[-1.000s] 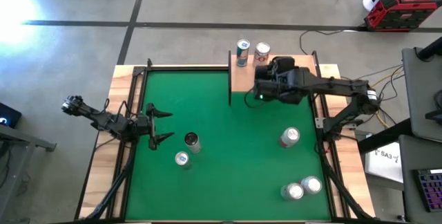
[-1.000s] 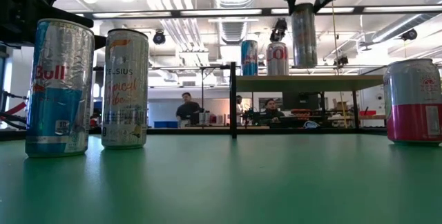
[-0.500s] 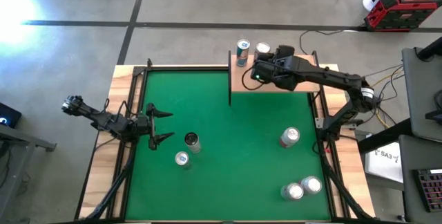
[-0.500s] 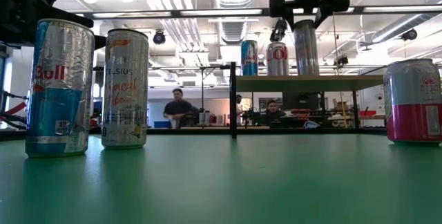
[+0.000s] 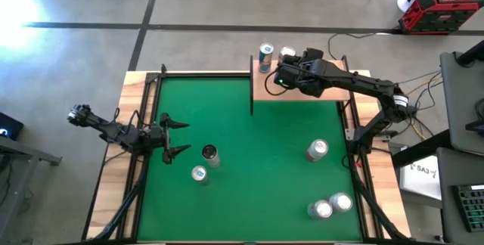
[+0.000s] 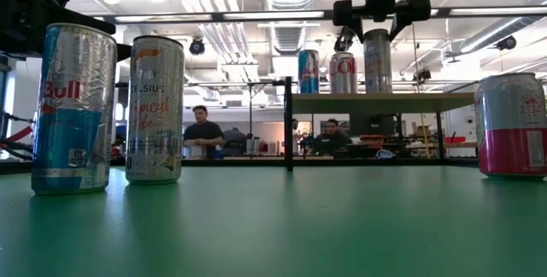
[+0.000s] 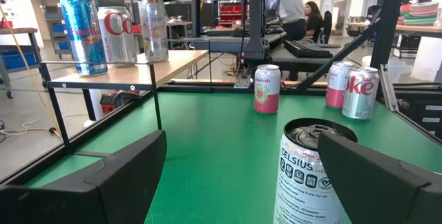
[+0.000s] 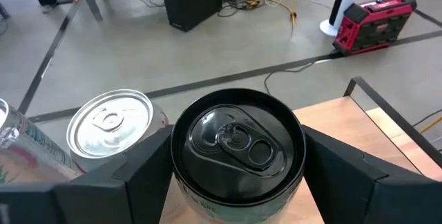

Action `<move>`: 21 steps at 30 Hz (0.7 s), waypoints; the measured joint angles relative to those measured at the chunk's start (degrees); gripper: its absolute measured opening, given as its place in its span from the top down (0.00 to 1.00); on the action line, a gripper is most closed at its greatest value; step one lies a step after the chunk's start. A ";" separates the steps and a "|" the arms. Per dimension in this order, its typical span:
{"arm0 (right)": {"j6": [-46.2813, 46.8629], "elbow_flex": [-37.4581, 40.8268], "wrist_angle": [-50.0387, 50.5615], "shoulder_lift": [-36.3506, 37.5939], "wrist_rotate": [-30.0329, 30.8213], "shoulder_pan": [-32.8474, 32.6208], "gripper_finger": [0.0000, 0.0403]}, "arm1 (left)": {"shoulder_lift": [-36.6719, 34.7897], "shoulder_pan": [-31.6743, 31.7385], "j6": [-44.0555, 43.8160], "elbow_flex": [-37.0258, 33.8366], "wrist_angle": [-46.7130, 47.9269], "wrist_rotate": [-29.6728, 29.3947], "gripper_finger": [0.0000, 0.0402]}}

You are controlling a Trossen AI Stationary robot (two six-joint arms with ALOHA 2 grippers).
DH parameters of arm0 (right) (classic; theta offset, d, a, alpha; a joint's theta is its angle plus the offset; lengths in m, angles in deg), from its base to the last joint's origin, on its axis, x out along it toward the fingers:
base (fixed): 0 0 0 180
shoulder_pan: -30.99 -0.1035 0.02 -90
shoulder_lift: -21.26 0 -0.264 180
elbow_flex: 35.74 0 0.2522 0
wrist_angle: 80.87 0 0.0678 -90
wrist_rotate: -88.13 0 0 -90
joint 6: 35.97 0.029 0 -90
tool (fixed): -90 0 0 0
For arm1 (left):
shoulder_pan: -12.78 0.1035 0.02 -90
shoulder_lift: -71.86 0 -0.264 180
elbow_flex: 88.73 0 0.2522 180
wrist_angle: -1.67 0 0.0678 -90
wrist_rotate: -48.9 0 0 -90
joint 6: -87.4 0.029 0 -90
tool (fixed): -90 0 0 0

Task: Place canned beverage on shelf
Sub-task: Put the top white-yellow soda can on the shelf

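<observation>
The shelf [image 5: 265, 92] stands at the table's far edge, and a blue can [image 5: 265, 52] and a red-lettered can [image 5: 287, 52] stand on it. My right gripper [image 5: 287, 77] is above the shelf, shut on a silver canned beverage [image 6: 377, 61] with a black top [image 8: 238, 141]. That can stands just right of the red-lettered can [image 6: 343, 72]. My left gripper [image 5: 175, 138] waits open at the table's left side, with a Celsius can [image 7: 314, 169] in front of it. My right gripper has the canned beverage between its two fingers [image 8: 145, 169], which lie against opposite sides of the upper wall [image 6: 377, 38] just under the rim. The fingers slant down from the table's right side. The can is upright, its base on the shelf board [image 6: 410, 102].
Two cans, the Celsius one [image 5: 210, 154] and a blue-and-silver one [image 5: 199, 174], stand near my left gripper. A pink-banded can [image 5: 318, 150] and a pair of cans [image 5: 330, 206] stand on the right half of the green felt. People sit beyond the table.
My right gripper has carried the canned beverage toward the table's far edge and down. The can hung clear above the shelf board a second ago and now stands upright on it beside the red-lettered can.
</observation>
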 joint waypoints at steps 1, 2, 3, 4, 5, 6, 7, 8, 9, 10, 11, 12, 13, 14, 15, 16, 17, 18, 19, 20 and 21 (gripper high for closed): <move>0.11 0.05 0.01 -0.02 -0.04 -0.03 0.32 | 0.00 0.00 0.00 0.00 0.00 0.00 0.10; 0.15 0.05 0.04 0.00 -0.06 -0.12 0.32 | 0.00 0.00 0.00 0.00 0.00 0.00 0.10; 0.15 0.05 0.01 -0.02 -0.06 -0.27 0.32 | 0.00 0.00 0.00 0.00 0.00 0.00 0.10; 0.22 0.05 0.04 -0.01 -0.07 -0.44 0.32 | 0.00 0.00 0.00 0.00 0.00 -0.01 0.10; 0.33 0.05 0.04 0.00 -0.08 -0.53 0.32 | 0.00 0.00 0.00 0.00 0.00 -0.01 0.10; 0.54 0.05 0.09 0.00 -0.10 -0.55 0.32 | 0.00 0.00 0.00 0.00 0.00 0.00 0.10; 0.62 0.05 0.11 0.00 -0.14 -0.55 0.32 | 0.00 0.00 0.00 0.00 0.00 0.00 0.10; 0.63 0.05 0.14 -0.01 -0.18 -0.55 0.32 | 0.00 0.00 0.00 0.00 0.00 0.00 0.10; 0.63 0.05 0.18 -0.01 -0.26 -0.64 0.31 | 0.00 0.00 0.00 0.00 0.00 0.00 0.10; 0.65 0.05 0.23 0.00 -0.30 -0.78 0.30 | 0.00 0.00 0.00 0.00 0.00 0.00 0.10; 0.74 0.05 0.23 -0.01 -0.40 -0.90 0.29 | 0.00 0.00 0.00 0.00 0.00 0.00 0.10; 0.84 0.07 0.30 -0.02 -0.92 -1.09 0.27 | 0.00 0.00 0.00 0.00 0.00 0.00 0.10; 0.92 0.11 0.46 -0.05 -1.11 -1.20 0.25 | 0.00 0.00 0.00 0.00 0.00 0.00 0.10; 0.90 0.11 0.49 -0.09 -1.14 -1.30 0.22 | 0.00 0.00 0.00 0.00 0.00 -0.01 0.10; 0.91 0.11 0.46 -0.09 -1.21 -1.42 0.20 | 0.00 0.00 0.00 0.00 0.00 0.00 0.10; 0.92 0.11 0.47 -0.09 -1.20 -1.47 0.17 | 0.00 0.00 0.00 0.00 0.00 -0.02 0.10; 0.92 0.11 0.47 -0.09 -1.24 -1.69 0.15 | 0.00 0.00 0.00 0.00 0.00 0.00 0.10; 0.92 0.11 0.47 -0.11 -1.42 -1.85 0.12 | 0.00 0.00 0.00 0.00 0.00 0.00 0.10; 0.95 0.11 0.49 -0.09 -1.81 -2.02 0.10 | 0.00 0.00 0.00 0.00 0.00 0.00 0.10; 1.15 0.11 0.51 -0.09 -2.15 -2.18 0.08 | 0.00 0.00 0.00 0.00 0.00 0.00 0.10; 1.38 0.11 0.65 -0.09 -2.40 -2.41 0.07 | 0.00 0.00 0.00 0.00 0.00 0.00 0.10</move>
